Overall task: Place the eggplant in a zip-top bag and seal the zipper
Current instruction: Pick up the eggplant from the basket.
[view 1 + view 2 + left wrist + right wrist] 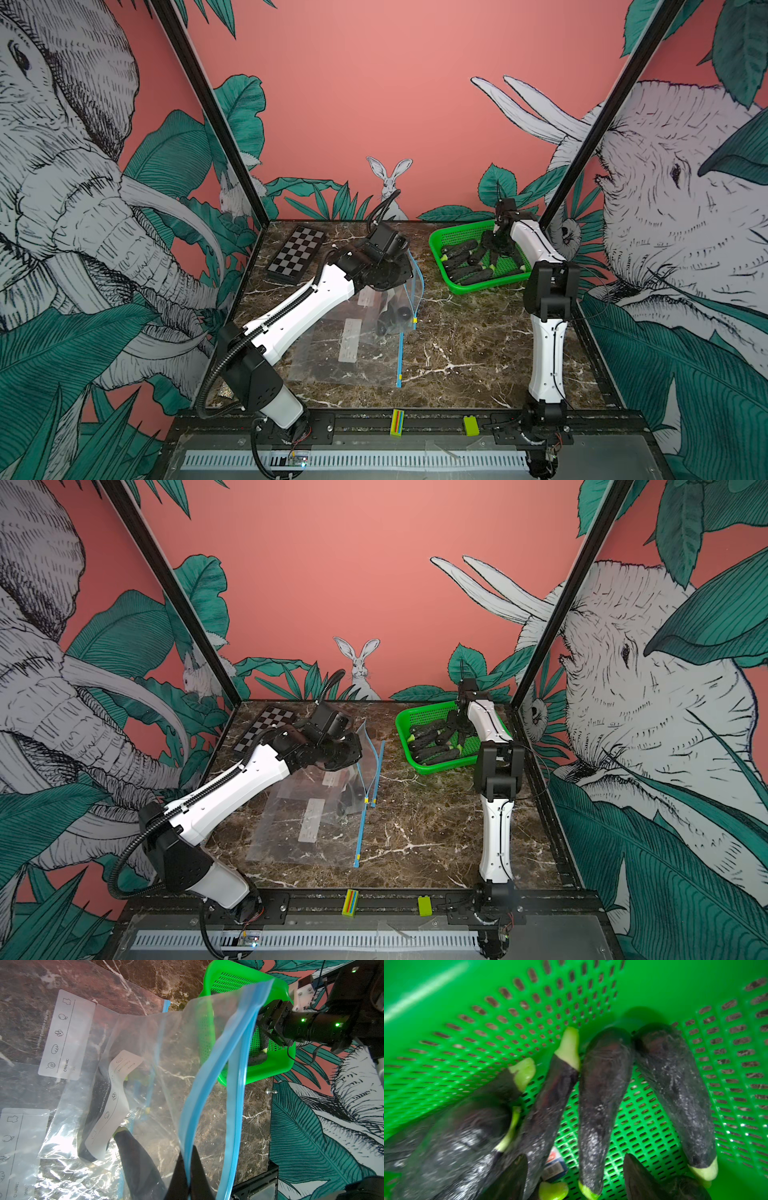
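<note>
Your left tool was clamped on the zip-top bag's blue zipper (two eggplants lay inside); your right tool, jaws apart, straddled another eggplant in the green basket. Sealing remained.

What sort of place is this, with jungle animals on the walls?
Probably a robot test booth, not a kitchen: two white-and-black robot arms mounted at a marble-patterned tabletop, a black-and-white checkerboard panel, and printed elephant-and-leaf backdrop walls.

Clear glossy plastic film of the zip-top bag, wrinkled and shining, smooth blue plastic zipper strip, glossy green perforated plastic basket, matt dark eggplants with whitish scuffs, polished marble-look table
</note>
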You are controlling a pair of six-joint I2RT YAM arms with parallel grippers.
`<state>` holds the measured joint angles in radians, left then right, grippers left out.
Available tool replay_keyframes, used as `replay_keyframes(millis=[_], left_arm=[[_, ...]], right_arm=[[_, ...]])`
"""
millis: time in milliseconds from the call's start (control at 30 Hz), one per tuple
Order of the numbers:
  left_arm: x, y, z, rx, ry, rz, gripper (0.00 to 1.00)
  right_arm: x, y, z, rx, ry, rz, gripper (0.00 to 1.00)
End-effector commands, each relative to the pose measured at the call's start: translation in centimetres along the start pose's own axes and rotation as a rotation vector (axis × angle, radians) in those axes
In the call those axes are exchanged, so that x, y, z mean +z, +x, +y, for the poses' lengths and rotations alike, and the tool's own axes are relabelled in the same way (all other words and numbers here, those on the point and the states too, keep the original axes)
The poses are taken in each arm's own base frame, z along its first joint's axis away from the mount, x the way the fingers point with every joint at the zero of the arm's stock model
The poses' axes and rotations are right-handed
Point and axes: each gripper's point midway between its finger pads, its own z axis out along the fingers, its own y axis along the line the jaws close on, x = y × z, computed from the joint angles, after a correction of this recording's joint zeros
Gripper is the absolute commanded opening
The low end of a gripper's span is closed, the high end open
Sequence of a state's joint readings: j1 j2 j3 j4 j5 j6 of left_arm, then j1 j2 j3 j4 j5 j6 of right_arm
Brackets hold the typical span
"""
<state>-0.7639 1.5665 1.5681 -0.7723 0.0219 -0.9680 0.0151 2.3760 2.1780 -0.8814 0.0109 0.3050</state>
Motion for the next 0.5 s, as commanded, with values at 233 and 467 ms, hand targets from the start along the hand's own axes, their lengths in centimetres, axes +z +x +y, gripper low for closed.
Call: replay_keyframes(millis=[233,467], left_arm=[[-1.0,-0.7,-0.1,-0.002,0.015,-0.022,0.00],[-1.1,-0.8,0.0,-0.004,0.009,-0.025,0.00]], right_arm=[[2.8,0.9,-1.6,0.017,0.018,0.056,0.57],[4.4,1.4,-1.8,0.013,0.014,0.074,0.49]])
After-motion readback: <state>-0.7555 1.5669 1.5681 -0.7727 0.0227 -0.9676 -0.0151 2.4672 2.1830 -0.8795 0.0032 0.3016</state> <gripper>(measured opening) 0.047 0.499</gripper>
